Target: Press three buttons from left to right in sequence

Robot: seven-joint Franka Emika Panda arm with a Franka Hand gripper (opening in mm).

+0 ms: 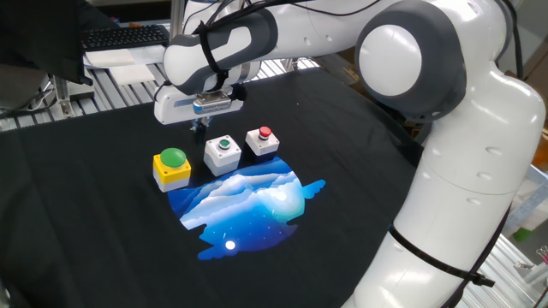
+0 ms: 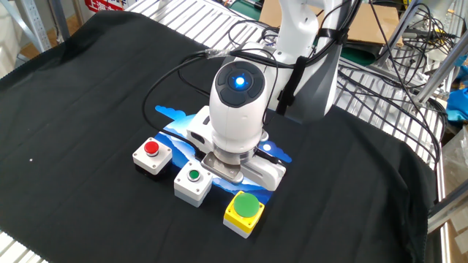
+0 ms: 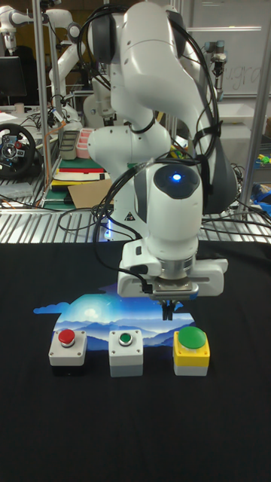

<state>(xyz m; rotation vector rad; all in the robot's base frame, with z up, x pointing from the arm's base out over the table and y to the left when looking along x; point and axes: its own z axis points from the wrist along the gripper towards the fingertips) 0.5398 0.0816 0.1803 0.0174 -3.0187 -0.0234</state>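
Gripper (image 3: 172, 287) held above the cloth (image 1: 94, 222), behind a row of three button boxes.

The yellow box (image 3: 191, 351), the green-button box (image 3: 125, 352) and the red-button box (image 3: 67, 347) were lined up side by side along the edge of a blue print (image 1: 248, 205). The fingertips were seen hanging just behind the yellow box, holding nothing; whether they were apart could not be told.

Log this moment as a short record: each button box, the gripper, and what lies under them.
yellow box: big green dome, one end of the row
middle box: white, small green button
end box: white, small red button
gripper: hovering above the cloth, touching no box
jaws: empty, whether apart cannot be told
surface: black cloth with blue mountain print
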